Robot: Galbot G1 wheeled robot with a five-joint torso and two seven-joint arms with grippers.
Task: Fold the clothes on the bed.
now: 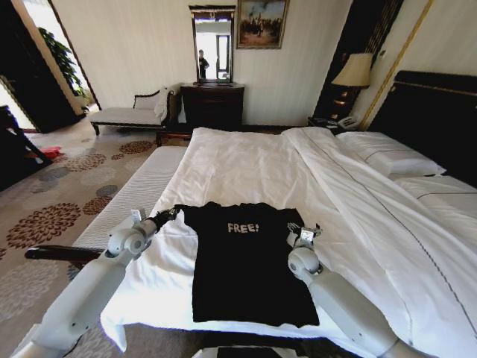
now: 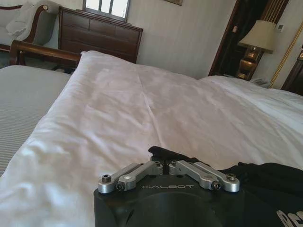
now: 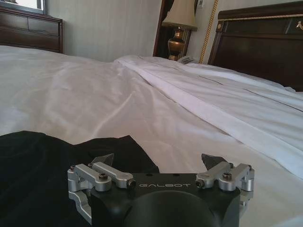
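Note:
The clothes are one black T-shirt (image 1: pixel 246 261) with white "FREE!" lettering, spread flat, chest up, near the foot edge of the bed (image 1: pixel 246 164). My left gripper (image 1: pixel 170 215) is at the shirt's left sleeve. In the left wrist view its fingers (image 2: pixel 164 163) meet at the middle, shut on the edge of the black sleeve (image 2: pixel 163 152). At the opposite sleeve sits my right gripper (image 1: pixel 305 231). In the right wrist view it (image 3: pixel 158 161) stands open, low over the sleeve's corner (image 3: pixel 128 146), with the fingertips spread wide.
A pale striped bench (image 1: pixel 141 186) runs along the bed's left side. White pillows (image 1: pixel 387 153) and the dark headboard (image 1: pixel 440 112) are at the right. A chaise (image 1: pixel 130 112), dresser (image 1: pixel 212 104) and lamp (image 1: pixel 354 71) stand by the far wall.

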